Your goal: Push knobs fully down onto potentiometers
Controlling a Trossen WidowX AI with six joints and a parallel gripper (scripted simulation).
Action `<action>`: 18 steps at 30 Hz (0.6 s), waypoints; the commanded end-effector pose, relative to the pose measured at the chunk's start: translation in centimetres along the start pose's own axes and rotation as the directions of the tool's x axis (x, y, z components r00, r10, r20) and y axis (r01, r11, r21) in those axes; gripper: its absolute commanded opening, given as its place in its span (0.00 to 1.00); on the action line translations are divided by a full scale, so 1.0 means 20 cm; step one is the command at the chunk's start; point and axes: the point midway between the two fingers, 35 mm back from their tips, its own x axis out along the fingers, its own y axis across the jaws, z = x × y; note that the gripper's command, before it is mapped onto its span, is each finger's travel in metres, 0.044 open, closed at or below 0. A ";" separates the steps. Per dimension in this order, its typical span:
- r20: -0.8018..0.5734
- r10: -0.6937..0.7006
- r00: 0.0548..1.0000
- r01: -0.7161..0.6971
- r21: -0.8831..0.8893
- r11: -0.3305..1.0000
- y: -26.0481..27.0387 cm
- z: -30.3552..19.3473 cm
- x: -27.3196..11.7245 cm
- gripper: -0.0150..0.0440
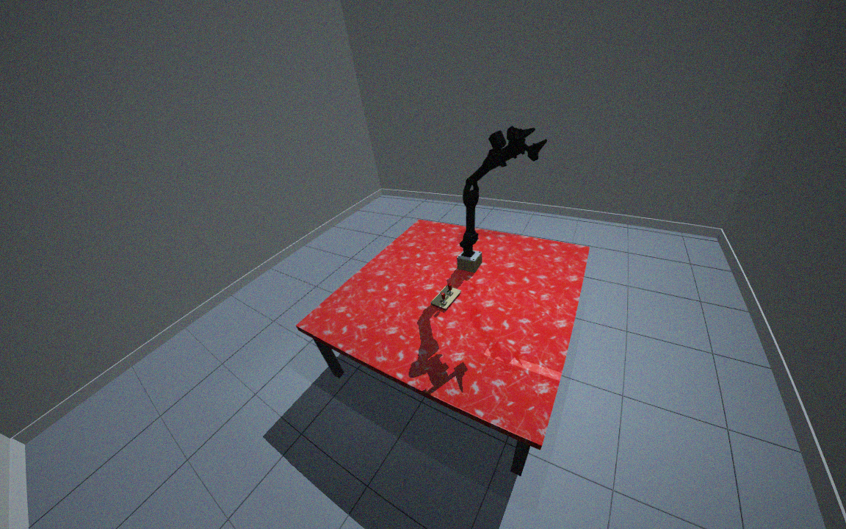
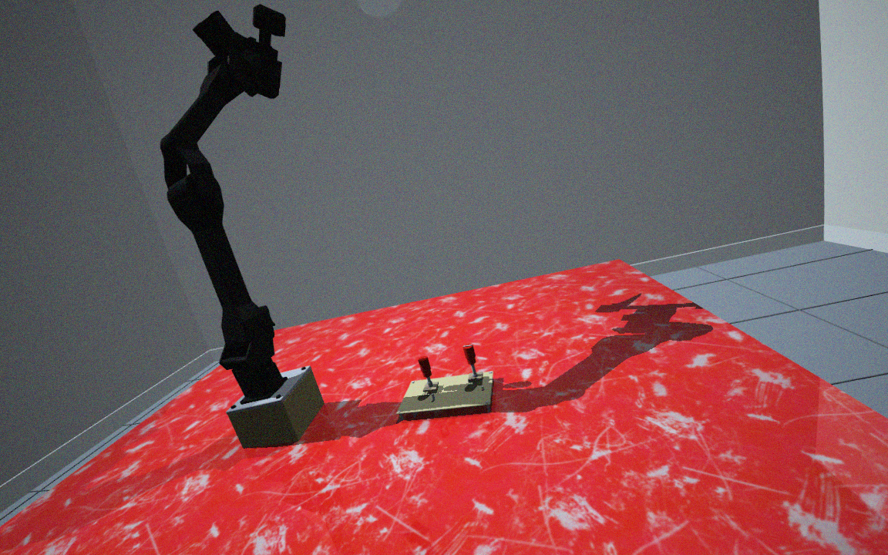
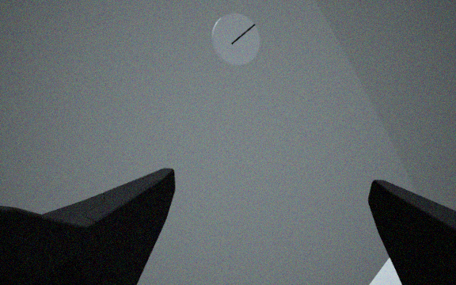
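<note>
Red, white-flecked bench [image 1: 504, 289] [image 2: 557, 469] carries the circuit board [image 1: 440, 303] [image 2: 447, 408] between its edges, both dark-red knobs upright on it. High above, the gripper [image 1: 540, 134] [image 3: 271, 184] spreads its fingers wide, gripping nothing.

No text, label, brand, number or sign can be read on anything shown in the three views.

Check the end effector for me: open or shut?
Open: in the wrist view the end effector has its fingertips wide apart, with only wall behind the gap.
</note>
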 end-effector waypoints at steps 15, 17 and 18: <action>-0.314 0.074 0.946 -0.070 0.025 0.997 0.03 -0.60 -0.04 0.26; -0.364 0.082 0.928 -0.071 0.043 0.997 0.03 -0.70 -0.06 0.25; -0.391 0.085 0.916 -0.069 0.054 0.996 0.03 -0.75 -0.08 0.25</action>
